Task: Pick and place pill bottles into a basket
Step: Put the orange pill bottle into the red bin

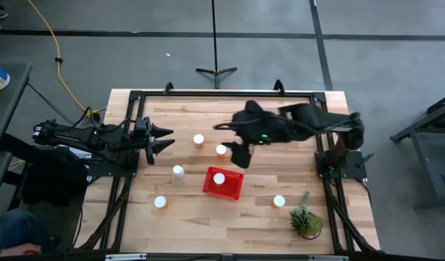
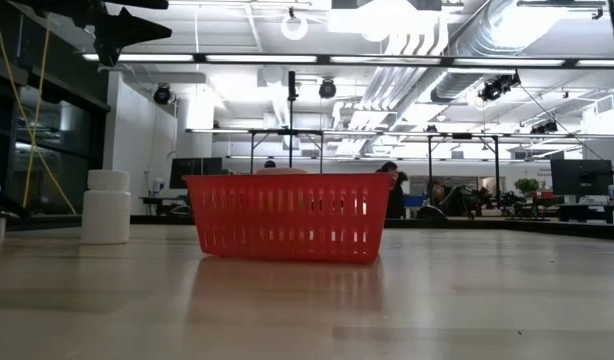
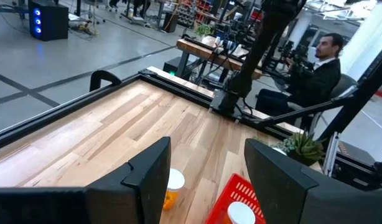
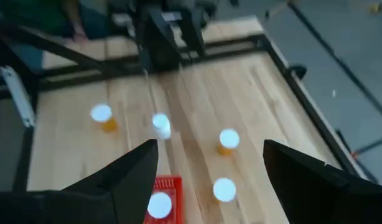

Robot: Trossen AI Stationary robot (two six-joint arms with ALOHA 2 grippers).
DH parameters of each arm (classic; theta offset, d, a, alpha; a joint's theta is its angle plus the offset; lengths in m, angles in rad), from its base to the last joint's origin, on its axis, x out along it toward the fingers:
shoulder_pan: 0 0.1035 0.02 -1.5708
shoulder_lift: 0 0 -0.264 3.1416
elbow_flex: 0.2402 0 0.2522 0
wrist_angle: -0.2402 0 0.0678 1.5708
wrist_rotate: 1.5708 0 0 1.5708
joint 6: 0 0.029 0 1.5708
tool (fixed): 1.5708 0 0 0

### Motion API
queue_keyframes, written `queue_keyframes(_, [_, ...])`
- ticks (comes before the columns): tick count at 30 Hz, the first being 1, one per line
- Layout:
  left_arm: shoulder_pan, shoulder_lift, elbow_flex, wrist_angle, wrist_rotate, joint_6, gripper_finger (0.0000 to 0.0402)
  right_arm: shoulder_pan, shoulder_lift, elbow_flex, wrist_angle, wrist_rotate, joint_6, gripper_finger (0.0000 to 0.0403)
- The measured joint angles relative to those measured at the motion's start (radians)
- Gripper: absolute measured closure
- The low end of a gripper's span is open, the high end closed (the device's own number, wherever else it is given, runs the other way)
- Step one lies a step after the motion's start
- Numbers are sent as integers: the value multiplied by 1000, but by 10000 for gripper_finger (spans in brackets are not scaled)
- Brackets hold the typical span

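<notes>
basket: we see a small red basket point(image 1: 224, 183) with slotted sides, mid-table, slightly toward the near edge; rectangular, sitting a bit skewed to the table edges.
bottle in basket: one white cap point(image 1: 219, 178) shows inside it; we can't tell the body colour from above.
bottles on table: five more, all upright. Two orange-bodied ones with white caps sit beyond the basket: bottle A point(image 1: 198, 140) and bottle B point(image 1: 221, 150), near each other. A whitish bottle C point(image 1: 178, 172) stands to the basket's left, apart from it. Bottle D point(image 1: 160, 203), orange, is farther left and near the front edge. Bottle E point(image 1: 279, 201) is to the basket's right, between it and the plant point(image 1: 306, 217).
low view: the basket point(image 2: 290, 215) fills the middle; a white bottle point(image 2: 106, 208) with a wide cap stands left of it, probably bottle C, though we can't confirm the match.
left gripper: left gripper point(image 1: 167, 139) hangs over the table's left edge, fingers spread, nothing between them.
right gripper: right gripper point(image 1: 238, 154) is above the table just beside bottle B, beyond the basket; fingers apart, empty.
room: a seated person point(image 3: 315, 74) shows behind the table in the left wrist view.
</notes>
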Motion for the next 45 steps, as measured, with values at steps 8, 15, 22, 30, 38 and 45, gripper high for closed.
queue_keyframes(8, [0, 0, 0, 0, 0, -29, 163, 104, -64, 0, -49, 60, 42, 121])
queue_keyframes(15, [0, 0, 0, 0, 0, -30, 163, 119, -50, -175, 330, -73, -90, 121])
queue_keyframes(22, [0, 0, 0, 2, 0, -30, 163, -69, -57, -605, 1015, -445, -79, 121])
queue_keyframes(30, [0, 0, 0, 1, -1, -30, 163, -171, -341, -988, 1132, -487, 14, 121])
queue_keyframes(38, [0, 0, 0, 1, -22, -30, 163, -90, -745, -1316, 1071, -418, 211, 121])
queue_keyframes(45, [0, 0, 0, 0, -60, -28, 163, -61, -772, -1373, 1142, -435, 410, 110])
